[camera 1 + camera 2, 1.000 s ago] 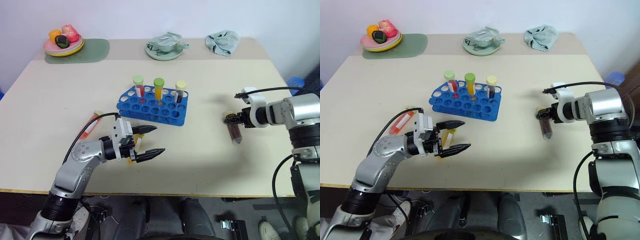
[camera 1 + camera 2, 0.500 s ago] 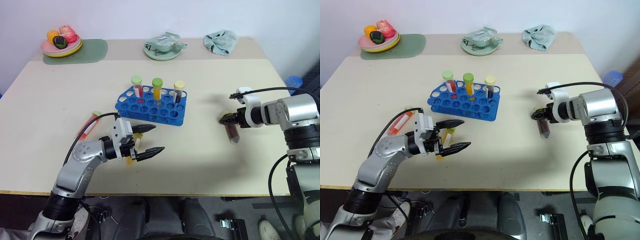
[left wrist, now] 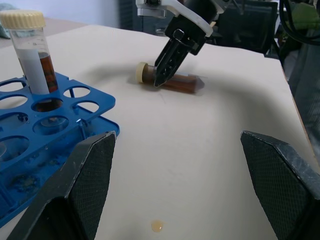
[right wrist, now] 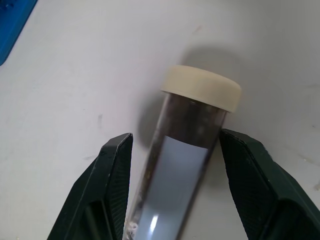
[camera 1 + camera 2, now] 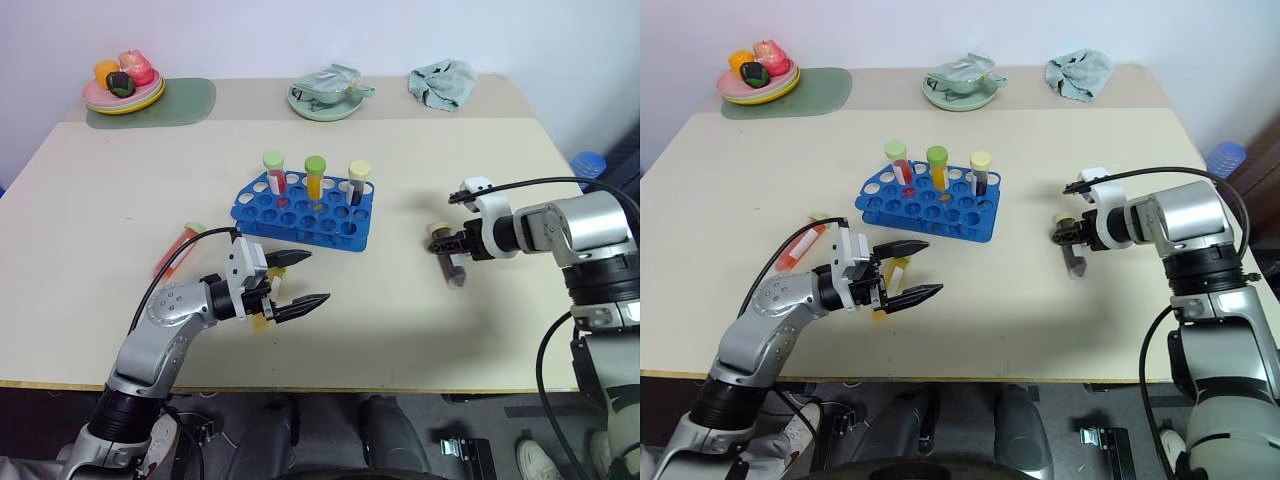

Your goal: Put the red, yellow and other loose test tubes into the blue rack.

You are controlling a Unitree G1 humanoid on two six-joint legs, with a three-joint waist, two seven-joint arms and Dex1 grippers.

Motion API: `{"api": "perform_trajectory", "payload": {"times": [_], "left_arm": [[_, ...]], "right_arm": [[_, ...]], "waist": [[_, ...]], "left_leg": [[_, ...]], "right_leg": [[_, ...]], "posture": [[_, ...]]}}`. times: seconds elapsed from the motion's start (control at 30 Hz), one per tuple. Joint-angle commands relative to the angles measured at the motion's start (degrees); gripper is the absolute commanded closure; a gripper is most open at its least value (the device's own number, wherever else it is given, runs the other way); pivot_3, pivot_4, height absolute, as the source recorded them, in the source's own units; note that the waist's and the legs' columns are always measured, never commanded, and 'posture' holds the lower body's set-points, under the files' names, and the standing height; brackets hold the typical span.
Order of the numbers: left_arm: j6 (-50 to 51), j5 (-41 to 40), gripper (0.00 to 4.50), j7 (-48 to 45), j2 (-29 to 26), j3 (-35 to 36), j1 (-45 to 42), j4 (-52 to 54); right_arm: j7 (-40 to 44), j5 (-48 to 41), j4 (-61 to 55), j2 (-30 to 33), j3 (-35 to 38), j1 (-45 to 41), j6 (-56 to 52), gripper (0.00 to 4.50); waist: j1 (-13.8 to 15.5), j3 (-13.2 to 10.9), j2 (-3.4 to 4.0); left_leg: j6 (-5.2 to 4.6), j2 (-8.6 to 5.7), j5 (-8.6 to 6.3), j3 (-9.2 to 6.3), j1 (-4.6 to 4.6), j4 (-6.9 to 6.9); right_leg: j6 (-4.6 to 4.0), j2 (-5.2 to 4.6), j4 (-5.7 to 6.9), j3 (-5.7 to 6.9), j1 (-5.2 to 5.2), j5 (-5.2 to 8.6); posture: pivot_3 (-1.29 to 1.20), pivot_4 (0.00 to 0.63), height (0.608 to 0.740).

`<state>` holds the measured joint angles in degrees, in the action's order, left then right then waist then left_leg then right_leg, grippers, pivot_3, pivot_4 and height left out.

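Tubes stand in the blue rack (image 5: 305, 211) in the middle of the table (image 5: 420, 330): one with a red fill and green cap (image 5: 275, 171), one with an orange fill and green cap (image 5: 316, 176), and one dark one with a cream cap (image 5: 359, 182). All three stand in the back row.

A dark brown tube with a cream cap (image 5: 448, 262) lies flat on the table, well to the right of the rack. The right gripper (image 5: 455, 246) reaches down over it. Its two black fingers (image 4: 112, 180) sit one on each side of the tube, near the cap. There is a small gap on one side, so the fingers are spread a little and are not squeezing it.

A red tube (image 5: 177, 250) lies flat on the table to the left of the rack. A yellow tube (image 5: 268, 300) lies in front of the rack, partly hidden by the left gripper (image 5: 302, 278). That gripper points sideways toward the right, with its fingers spread wide and nothing between them.

At the far edge of the table are a plate of toy fruit (image 5: 125, 90) on a green mat (image 5: 190, 100), a green dish (image 5: 328, 97), and a crumpled cloth (image 5: 445, 82).
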<state>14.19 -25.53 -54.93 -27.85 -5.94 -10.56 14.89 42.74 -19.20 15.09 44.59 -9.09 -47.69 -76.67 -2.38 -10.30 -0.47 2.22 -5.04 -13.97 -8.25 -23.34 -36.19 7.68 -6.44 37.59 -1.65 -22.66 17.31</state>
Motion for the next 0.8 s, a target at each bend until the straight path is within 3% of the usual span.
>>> {"api": "perform_trajectory", "payload": {"times": [0.03, 0.3, 0.43, 0.57, 0.6, 0.8], "left_arm": [[-1.15, 0.00, 0.41, 0.05, 0.41, 0.02, -0.28, 1.27], [-0.72, -0.07, 0.41, 0.14, 0.73, 0.09, -0.70, 1.26], [-0.38, -0.34, 0.41, 0.24, 0.71, 0.24, -0.78, 1.50], [-0.11, -0.59, 0.41, 0.37, 0.59, 0.54, -0.81, 1.66], [-0.06, -0.64, 0.41, 0.38, 0.52, 0.62, -0.79, 1.71], [0.06, -0.70, 0.41, 0.77, 0.66, 0.71, -0.70, 2.00]], "right_arm": [[0.70, -0.33, -0.81, -0.45, -0.74, 0.72, 0.13, 1.75], [0.15, 0.06, -0.69, -1.58, -0.73, 0.50, 0.72, 1.75], [0.19, 0.26, -0.67, -2.22, -1.04, 0.22, 1.15, 3.07], [0.45, 0.34, -0.63, -2.70, -1.47, 0.02, 1.52, 3.07], [0.54, 0.35, -0.59, -2.76, -1.56, -0.05, 1.64, 3.43], [0.61, 0.55, -0.61, -3.03, -1.59, -0.13, 2.54, 3.43]], "waist": [[0.00, 0.00, 0.00], [-0.08, 0.00, 0.00], [-0.04, 0.00, 0.00], [-0.09, 0.00, 0.00], [-0.13, 0.00, 0.00], [-0.16, 0.00, 0.00]], "left_leg": [[0.00, 0.00, 0.00, 0.00, 0.00, 0.00], [0.00, 0.00, 0.00, 0.00, 0.00, 0.00], [0.00, 0.00, 0.00, 0.00, 0.00, 0.00], [0.00, 0.00, 0.00, 0.00, 0.00, 0.00], [0.00, 0.00, 0.00, 0.00, 0.00, 0.00], [0.00, 0.01, 0.00, 0.00, 0.01, 0.00]], "right_leg": [[0.00, 0.00, 0.00, 0.00, 0.00, 0.00], [0.00, 0.00, 0.00, 0.00, 0.00, 0.00], [0.00, 0.00, 0.01, 0.00, 0.00, 0.00], [0.00, 0.00, 0.01, -0.01, 0.00, 0.00], [0.00, 0.00, 0.01, 0.00, -0.01, 0.00], [0.00, 0.01, 0.02, -0.01, -0.01, 0.00]], "posture": [[0.00, 0.150, 0.740], [0.00, 0.150, 0.740], [0.00, 0.150, 0.740], [0.00, 0.150, 0.740], [0.00, 0.150, 0.740], [0.00, 0.150, 0.740]]}}
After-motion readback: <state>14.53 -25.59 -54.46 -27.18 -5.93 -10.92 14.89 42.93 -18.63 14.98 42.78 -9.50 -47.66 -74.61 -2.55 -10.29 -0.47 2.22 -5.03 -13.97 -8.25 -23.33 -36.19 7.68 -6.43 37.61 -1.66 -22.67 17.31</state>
